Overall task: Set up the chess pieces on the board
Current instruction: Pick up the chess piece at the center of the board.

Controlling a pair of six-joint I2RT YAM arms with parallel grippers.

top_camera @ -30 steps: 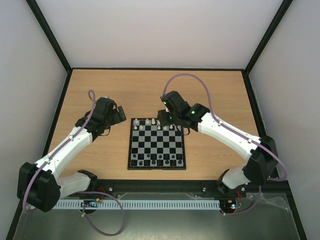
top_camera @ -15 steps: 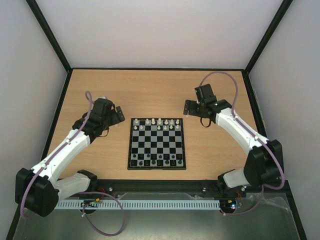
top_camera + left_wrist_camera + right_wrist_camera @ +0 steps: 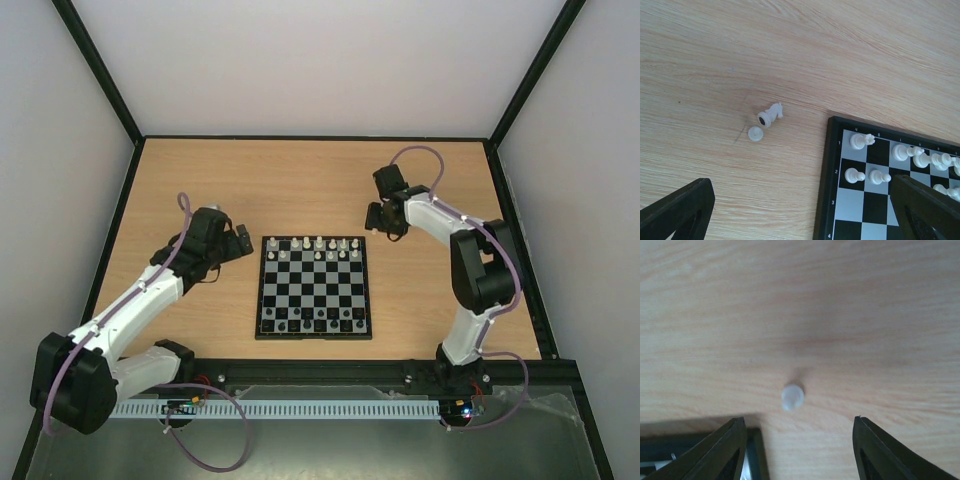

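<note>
The board (image 3: 313, 285) lies mid-table, with whitish chess pieces (image 3: 318, 247) along its two far rows. My left gripper (image 3: 238, 243) is open and empty, off the board's far left corner (image 3: 826, 150). Ahead of its fingers (image 3: 680, 210), a white knight (image 3: 770, 114) lies on its side on the wood beside an upright white pawn (image 3: 755, 133). My right gripper (image 3: 377, 218) is open and empty, off the far right corner. In the right wrist view, one white piece (image 3: 792, 397) stands on the wood just ahead of the gap between the fingers (image 3: 722, 450).
Black pieces (image 3: 312, 318) fill the board's two near rows. A corner of the board (image 3: 756, 450) shows beside the right gripper's left finger. Black frame rails and walls border the wooden table (image 3: 300, 180).
My right arm has swung from above the board's far rows out to the table beyond the far right corner. My left gripper has shifted slightly nearer the board.
</note>
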